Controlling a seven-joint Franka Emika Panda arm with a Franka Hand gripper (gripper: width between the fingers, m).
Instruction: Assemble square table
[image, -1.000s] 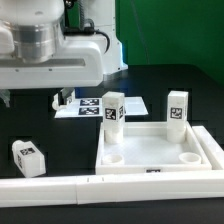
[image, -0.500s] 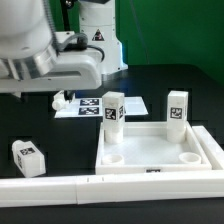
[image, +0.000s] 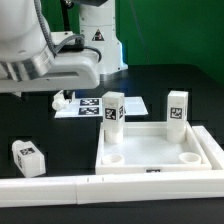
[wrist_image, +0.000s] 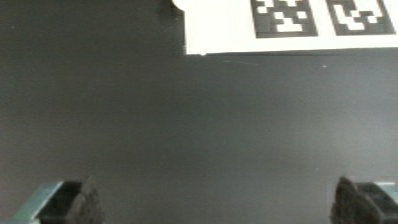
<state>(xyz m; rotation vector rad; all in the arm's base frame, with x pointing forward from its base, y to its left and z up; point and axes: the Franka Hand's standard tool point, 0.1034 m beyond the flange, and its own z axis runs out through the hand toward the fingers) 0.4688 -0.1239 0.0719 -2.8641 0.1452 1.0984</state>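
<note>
A white plastic square tray with a raised rim sits on the black tabletop in the lower right of the exterior view. Two round holes show inside it at its near corners. At its two far corners stand stubby white legs with black-and-white tags, one upright leg on the left and another on the right. Whether they sit in holes cannot be told. A third tagged leg lies loose on the tabletop in the lower left, well apart from the tray. A long white rail runs along the bottom edge, just in front of the tray.

The white robot arm fills the upper left of the exterior view, above the tabletop. In the wrist view its dark fingers stand wide apart with only bare black tabletop between them, gripping nothing. The marker board lies flat left of centre; its corner also shows in the wrist view.

A green wall closes the upper right.
</note>
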